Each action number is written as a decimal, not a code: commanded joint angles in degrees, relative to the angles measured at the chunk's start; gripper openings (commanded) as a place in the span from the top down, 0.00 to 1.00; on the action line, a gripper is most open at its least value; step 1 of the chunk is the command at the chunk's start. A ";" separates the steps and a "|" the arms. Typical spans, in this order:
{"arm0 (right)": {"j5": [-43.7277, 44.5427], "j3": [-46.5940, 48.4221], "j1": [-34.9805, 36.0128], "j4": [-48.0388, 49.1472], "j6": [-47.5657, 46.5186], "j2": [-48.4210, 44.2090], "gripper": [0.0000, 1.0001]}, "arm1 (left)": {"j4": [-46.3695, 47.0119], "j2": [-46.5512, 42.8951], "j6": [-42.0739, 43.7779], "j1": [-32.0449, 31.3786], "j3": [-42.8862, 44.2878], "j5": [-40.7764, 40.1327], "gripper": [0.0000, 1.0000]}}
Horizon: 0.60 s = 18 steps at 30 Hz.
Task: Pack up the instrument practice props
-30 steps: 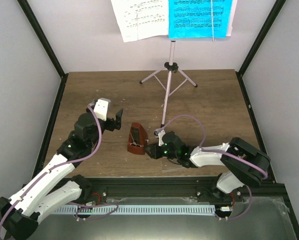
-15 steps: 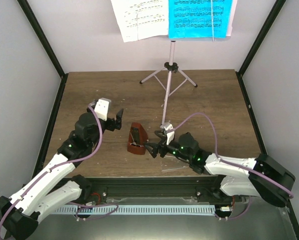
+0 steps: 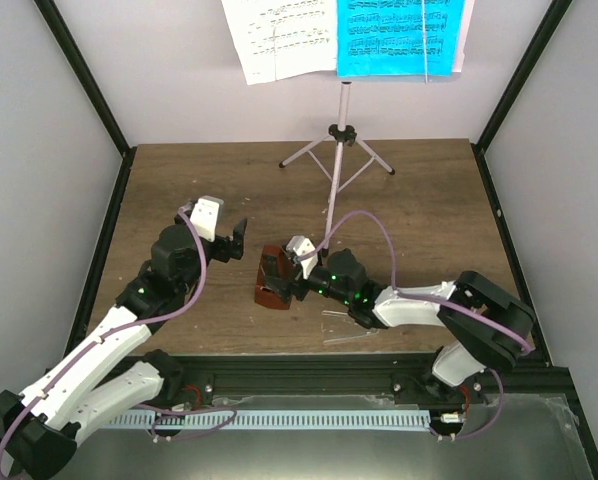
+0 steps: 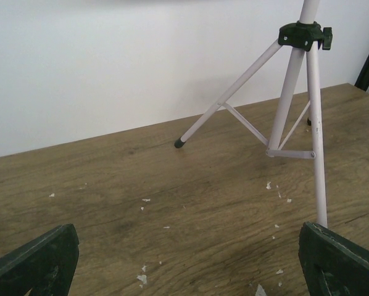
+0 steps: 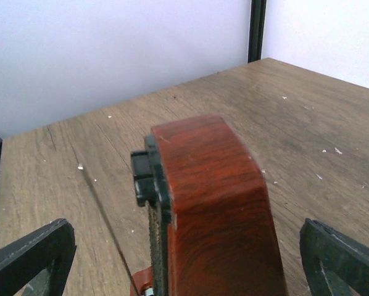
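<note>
Bright, even, diffuse light; shadows on the bench (image 3: pixel 409 200) are faint. No glare. Metronome (image 5: pixel 215 203) in close-up is slightly soft; the wall (image 5: pixel 110 55) behind it is evenly lit.

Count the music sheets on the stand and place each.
2. The white sheet is on the left of the music stand, the cyan sheet beside it on the right. Their tops are cropped; more could hide behind them.

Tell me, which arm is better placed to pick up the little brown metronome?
The right. Its open claw sits around the metronome, while the left claw hangs apart, facing the stand's legs.
</note>
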 commanded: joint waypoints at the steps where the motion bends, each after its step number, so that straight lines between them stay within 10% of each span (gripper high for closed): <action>1: 1.29 3.39 0.18 2.17 -3.31 2.68 0.00 | 1.58 -0.31 0.85 -0.21 -0.47 -0.38 0.02; 18: 9.79 1.80 0.27 -0.81 1.87 2.83 0.03 | 1.51 -0.09 0.80 -0.23 -0.36 -0.27 0.02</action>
